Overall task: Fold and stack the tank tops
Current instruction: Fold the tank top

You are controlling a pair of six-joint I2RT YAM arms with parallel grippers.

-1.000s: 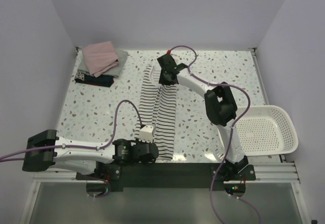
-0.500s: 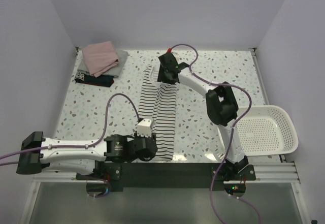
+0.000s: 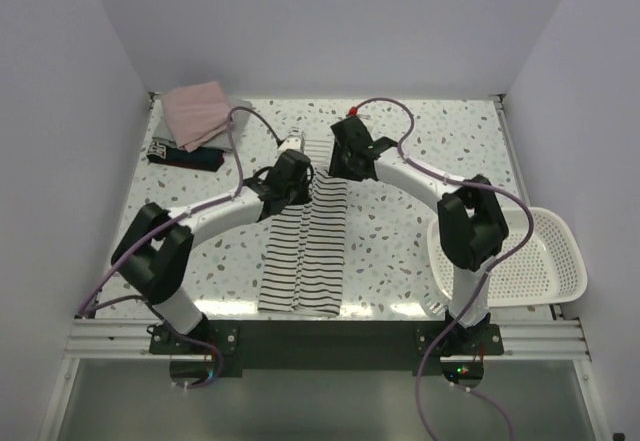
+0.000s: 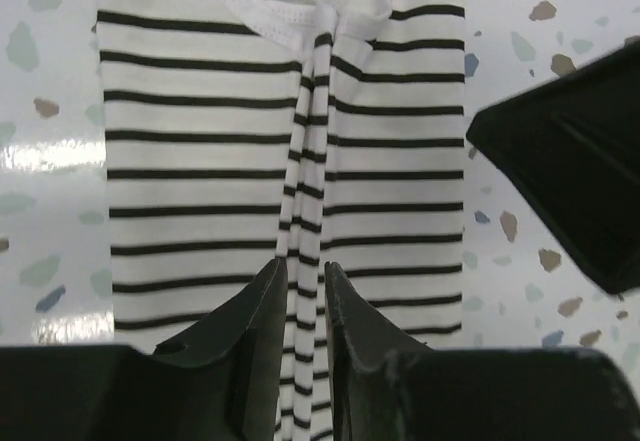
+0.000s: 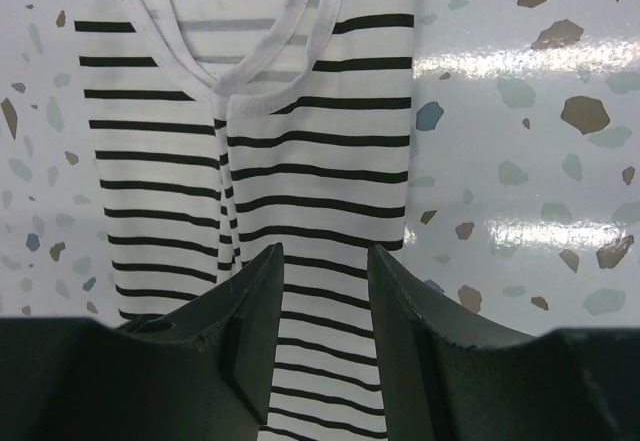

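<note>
Your left fingers [image 4: 300, 276], barely parted, and right fingers [image 5: 325, 261], wider apart, both hold nothing above the one striped tank top [image 3: 310, 241] lying flat beneath them, with one pink top [image 3: 197, 111] and one navy top [image 3: 185, 156] piled well to their left.

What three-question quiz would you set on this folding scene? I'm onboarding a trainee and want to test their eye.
1. Which colour tank top lies on top of the pile at the far left corner of the table?
2. The left gripper and the right gripper are over which part of the striped tank top? A) the near hem B) the neckline end C) neither, they are off the fabric
3. True or false: the white basket sits at the table's right edge.

Key: 1 pink; 2 B; 3 true.
</note>
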